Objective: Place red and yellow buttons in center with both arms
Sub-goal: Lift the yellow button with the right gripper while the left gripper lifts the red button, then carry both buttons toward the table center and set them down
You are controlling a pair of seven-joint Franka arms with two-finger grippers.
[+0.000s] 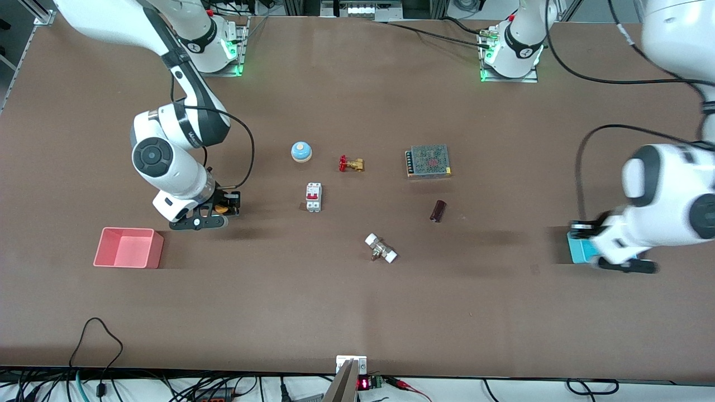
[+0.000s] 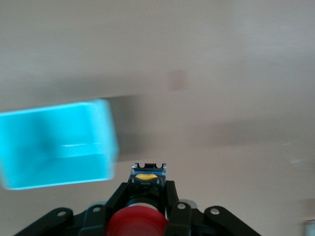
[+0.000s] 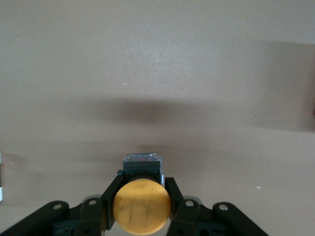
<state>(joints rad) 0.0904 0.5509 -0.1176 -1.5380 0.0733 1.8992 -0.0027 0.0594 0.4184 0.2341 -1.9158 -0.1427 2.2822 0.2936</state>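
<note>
Nearest the front camera on the matte brown tabletop [image 1: 357, 312] lies a small metal fitting with two white end caps [image 1: 381, 248]; farther from the camera are a dark brown cylinder [image 1: 438, 210] and a white circuit breaker with red switches [image 1: 313, 197], then a blue dome bell with a white knob [image 1: 301, 151], a brass valve with a red handle [image 1: 351, 164] and a perforated metal power supply box [image 1: 428, 161]. No lettering on any of them can be read. The right gripper [image 1: 222, 210] hangs over bare table beside the pink square tray [image 1: 128, 248] at the right arm's end, its fingers [image 3: 174, 194] clamped on the black body of the yellow-orange mushroom-cap button [image 3: 142, 206]. The left gripper [image 1: 625, 262] is over the edge of the cyan square tray [image 2: 55, 145] at the left arm's end, fingers [image 2: 171, 194] pinching the red mushroom-cap button [image 2: 136, 223], whose body carries a small yellow mark. Both buttons are held in the air, well apart from the table's centre.
</note>
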